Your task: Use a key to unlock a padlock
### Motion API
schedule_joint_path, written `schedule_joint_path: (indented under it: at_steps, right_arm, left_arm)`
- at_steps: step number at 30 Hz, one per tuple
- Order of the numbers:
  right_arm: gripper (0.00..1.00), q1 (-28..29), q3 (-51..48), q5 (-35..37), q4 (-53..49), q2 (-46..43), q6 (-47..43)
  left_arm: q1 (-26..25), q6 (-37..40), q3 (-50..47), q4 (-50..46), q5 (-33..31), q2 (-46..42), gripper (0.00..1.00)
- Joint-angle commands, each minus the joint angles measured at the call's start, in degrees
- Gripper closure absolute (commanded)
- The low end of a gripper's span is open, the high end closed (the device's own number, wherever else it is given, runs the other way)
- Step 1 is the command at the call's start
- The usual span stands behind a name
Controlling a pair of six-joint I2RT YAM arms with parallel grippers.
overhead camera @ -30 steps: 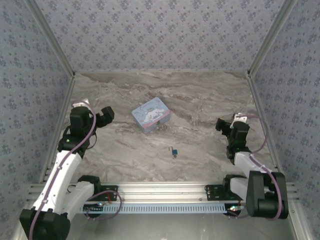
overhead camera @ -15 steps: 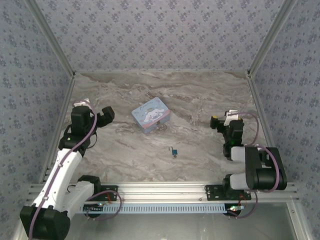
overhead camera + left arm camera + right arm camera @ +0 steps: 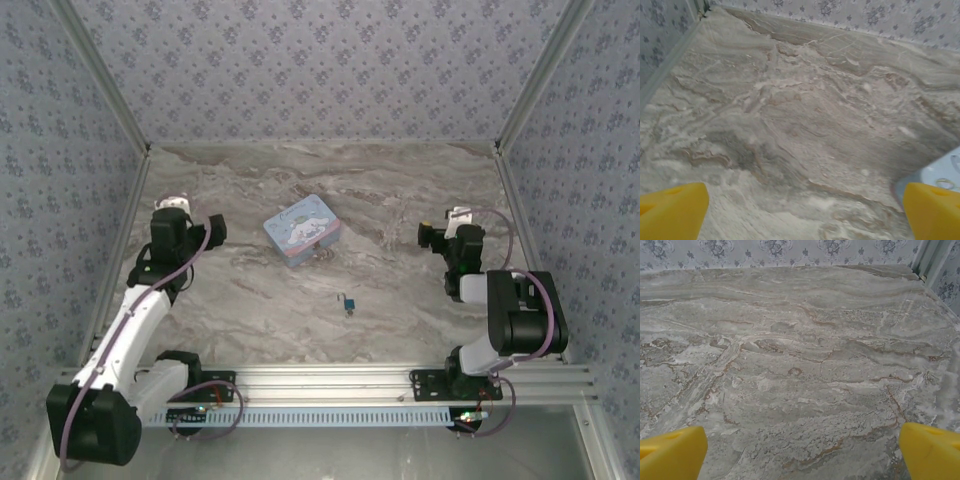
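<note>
The tiny teal-blue padlock [image 3: 349, 304] lies on the marble table [image 3: 400, 190], in front of the middle, with its thin silvery shackle pointing back and slightly left. I cannot make out a key; a small dark speck [image 3: 320, 254] lies by the tin's near corner, too small to identify. My left gripper [image 3: 213, 229] hovers at the left, well away from the padlock. In the left wrist view the gripper [image 3: 802, 215] is open, its yellow fingertips [image 3: 671, 209] wide apart over bare marble. My right gripper [image 3: 428, 236] is at the right, also open [image 3: 802, 455], with nothing between its fingertips [image 3: 931, 452].
A light-blue cartoon-printed tin box [image 3: 302, 230] stands behind the padlock, and its corner [image 3: 940, 176] shows beside my left gripper's right finger. Patterned walls [image 3: 320, 70] enclose the table on three sides. A metal rail [image 3: 330, 385] runs along the near edge.
The right arm has folded up and its gripper has shifted a little left and farther back. The left gripper has turned a little but stayed in about the same place. The padlock and tin have not moved.
</note>
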Motion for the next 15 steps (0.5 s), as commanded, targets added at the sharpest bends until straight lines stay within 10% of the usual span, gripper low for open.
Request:
schedule_joint_path:
  at_steps: [1,15]
  right_arm:
    - [0.00,-0.34,0.46,-0.14,-2.35,0.51,-0.13]
    - [0.00,-0.12,0.46,0.30,-2.35,0.55,-0.16]
  left_arm:
    - [0.90,8.46,-3.18,10.53,-3.03,3.64,0.01]
    - [7.06,12.76,-12.26,43.03,5.60,21.99,0.01]
